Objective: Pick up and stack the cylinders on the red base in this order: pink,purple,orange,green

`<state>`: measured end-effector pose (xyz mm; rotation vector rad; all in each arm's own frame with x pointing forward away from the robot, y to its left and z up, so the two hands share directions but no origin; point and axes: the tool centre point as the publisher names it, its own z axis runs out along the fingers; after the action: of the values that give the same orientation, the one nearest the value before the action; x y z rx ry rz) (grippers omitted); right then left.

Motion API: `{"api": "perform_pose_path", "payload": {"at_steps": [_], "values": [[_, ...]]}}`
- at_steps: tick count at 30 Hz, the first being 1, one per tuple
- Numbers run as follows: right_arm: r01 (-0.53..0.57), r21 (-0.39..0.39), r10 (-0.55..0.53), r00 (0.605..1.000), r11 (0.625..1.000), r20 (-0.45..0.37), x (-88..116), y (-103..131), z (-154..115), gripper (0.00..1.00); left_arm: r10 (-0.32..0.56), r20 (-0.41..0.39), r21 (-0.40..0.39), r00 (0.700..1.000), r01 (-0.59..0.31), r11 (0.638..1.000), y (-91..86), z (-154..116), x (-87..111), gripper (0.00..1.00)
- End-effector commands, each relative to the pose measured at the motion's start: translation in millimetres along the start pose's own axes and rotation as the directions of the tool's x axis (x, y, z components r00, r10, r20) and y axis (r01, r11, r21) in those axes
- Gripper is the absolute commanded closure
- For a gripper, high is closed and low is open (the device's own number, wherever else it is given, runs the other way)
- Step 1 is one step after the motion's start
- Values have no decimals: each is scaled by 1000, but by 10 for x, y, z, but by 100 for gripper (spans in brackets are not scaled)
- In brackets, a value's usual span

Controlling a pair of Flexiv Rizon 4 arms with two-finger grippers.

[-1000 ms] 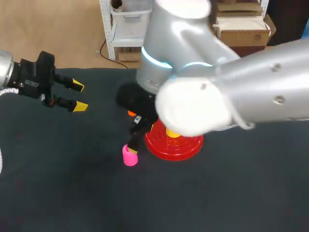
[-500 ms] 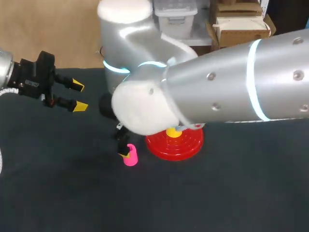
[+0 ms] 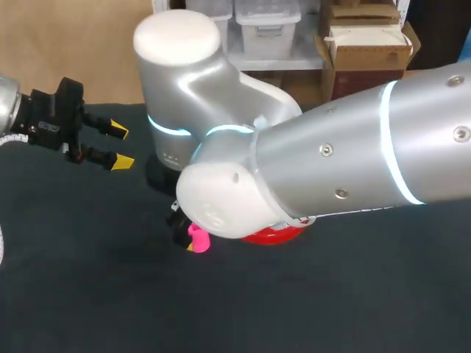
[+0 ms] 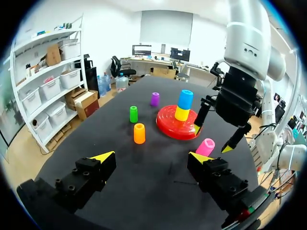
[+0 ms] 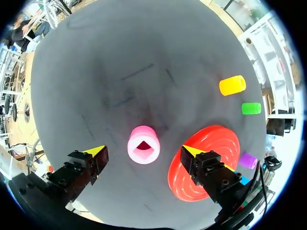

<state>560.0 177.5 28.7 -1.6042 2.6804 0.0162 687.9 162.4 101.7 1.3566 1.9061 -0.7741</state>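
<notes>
R end effector [image 5: 144, 152] spread over pink cyl [image 5: 143, 144] | risk: off-ctr close tips it, finger clips base [image 5: 211, 139] | L end effector [image 4: 151, 155] spread too

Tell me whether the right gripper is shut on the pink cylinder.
No: the right gripper is open, its fingers standing clear on either side of the pink cylinder.

The pink cylinder [image 5: 143, 144] has bare table [image 5: 110, 72] all round, with a gap to each finger of the right gripper [image 5: 143, 152]. The red base [image 5: 211, 139] lies close under one finger; the orange cylinder [image 5: 232, 85] and green cylinder [image 5: 251, 108] stand well apart beyond it
</notes>
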Motion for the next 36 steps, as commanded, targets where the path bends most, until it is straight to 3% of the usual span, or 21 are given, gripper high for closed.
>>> {"api": "perform_pose_path", "payload": {"at_steps": [1,7,10,11,19,24,29,30,31,36], "values": [[7,2,-7,1000,1000,-3,-22,14,8,0,2,4,-4,1000,-2,1000,-11,2,12,0],[10,6,-10,1000,1000,-8,-41,25,3,23,2,4,-4,1000,-2,1000,-11,2,12,0],[7,8,-7,1000,1000,-7,-45,39,7,66,2,4,-4,1000,-2,1000,-11,2,12,0],[5,10,-5,1000,1000,-6,-45,46,4,100,2,4,-4,1000,-2,1000,-11,2,12,0],[-32,44,29,998,999,56,30,-16,-309,100,2,4,-4,1000,-2,1000,-11,2,12,0],[-69,103,62,996,992,67,157,-263,-652,100,2,4,-4,1000,-2,1000,-11,2,12,0],[-47,111,40,997,993,65,212,-368,-697,98,2,4,-4,1000,-2,1000,-11,2,12,0],[-37,104,31,997,994,64,200,-343,-672,63,2,4,-4,1000,-2,1000,-11,2,12,0],[-30,93,24,997,995,66,187,-306,-641,0,2,4,-4,1000,-2,1000,-11,2,12,0],[-37,48,32,996,998,88,128,-97,-504,0,2,4,-4,1000,-2,1000,-11,2,12,0]]}}
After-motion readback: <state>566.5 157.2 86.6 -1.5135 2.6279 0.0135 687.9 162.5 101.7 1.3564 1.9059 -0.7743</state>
